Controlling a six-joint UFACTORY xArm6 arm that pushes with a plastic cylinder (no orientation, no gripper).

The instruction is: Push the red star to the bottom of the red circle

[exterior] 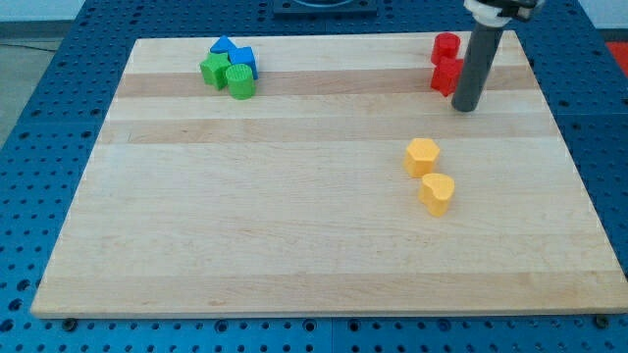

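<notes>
The red circle (445, 45) stands near the view's top right of the wooden board (294, 235). The red star (445, 76) sits just below it, touching or nearly touching it. My tip (466, 108) rests on the board at the star's lower right, right beside it. The rod hides part of the star's right side.
A yellow hexagon (422, 156) and a yellow heart (438, 192) lie right of the board's centre. At the view's top left is a cluster: a blue triangle (225, 46), a blue block (243, 59), a green star (214, 70) and a green cylinder (240, 81).
</notes>
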